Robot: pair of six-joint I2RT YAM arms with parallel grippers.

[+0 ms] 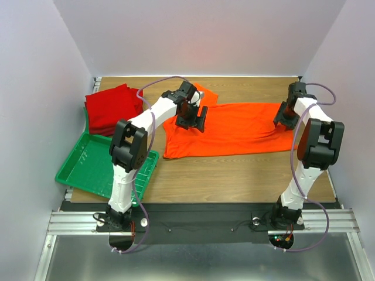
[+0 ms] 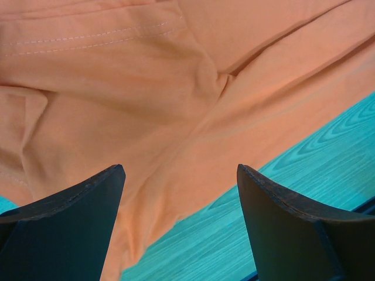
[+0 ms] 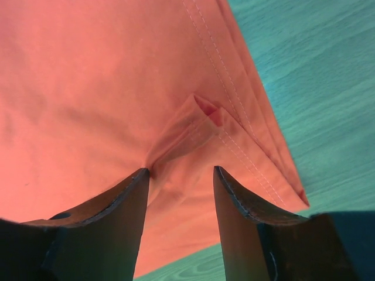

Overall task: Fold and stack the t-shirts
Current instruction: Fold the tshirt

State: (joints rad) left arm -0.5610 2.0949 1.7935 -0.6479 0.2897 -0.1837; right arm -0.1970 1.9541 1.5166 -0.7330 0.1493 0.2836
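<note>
Top view. A wooden table [image 1: 234, 175] with grain running left to right fills the middle of the frame. Plain pale walls close it on three sides: back wall [image 1: 199, 35] along the top, left wall [image 1: 35, 88] and right wall [image 1: 354, 70] slanting down the sides. A black strip [image 1: 205, 206] borders the table's lower edge. Below it runs a ribbed metal rail [image 1: 205, 222], then a dull grey metal sheet [image 1: 205, 260] across the bottom. Light is even and shadows are faint. In both wrist views the wood appears blue-green.
</note>
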